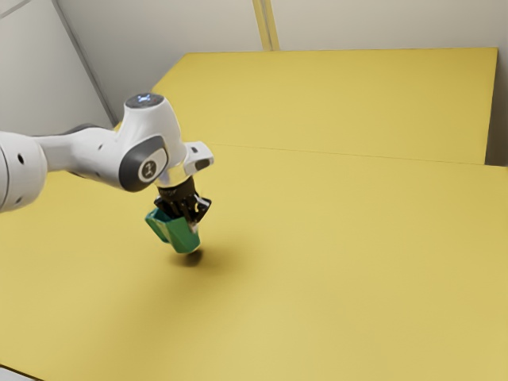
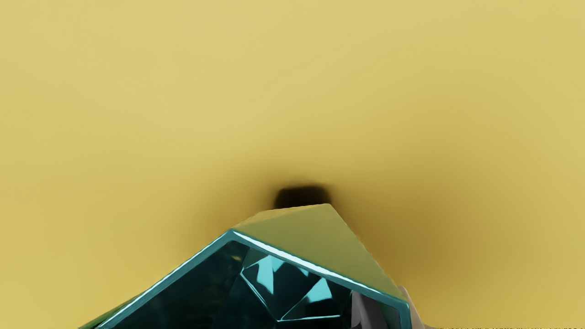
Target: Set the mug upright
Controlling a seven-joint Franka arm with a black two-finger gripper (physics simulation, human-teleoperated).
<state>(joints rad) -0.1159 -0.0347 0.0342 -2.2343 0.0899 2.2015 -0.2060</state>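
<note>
The black gripper point(image 1: 190, 221) points down at the green mug point(image 1: 183, 236) in the exterior view, shut on its wall. That mug is tilted, with its open rim up around the fingers and its handle toward the exterior view's left. A dark shadow lies under its base, which looks slightly off the table. In the wrist view the faceted teal mug point(image 2: 315, 228) shows its dark inside. One finger of the gripper point(image 2: 388, 310) is inside the rim and the other is against the outer wall; the rest of the mug is cut off.
The yellow table point(image 1: 333, 262) spreads around the mug, with a second yellow surface point(image 1: 341, 103) behind it. Pale walls stand beyond. A table edge crosses the lower left corner of the exterior view.
</note>
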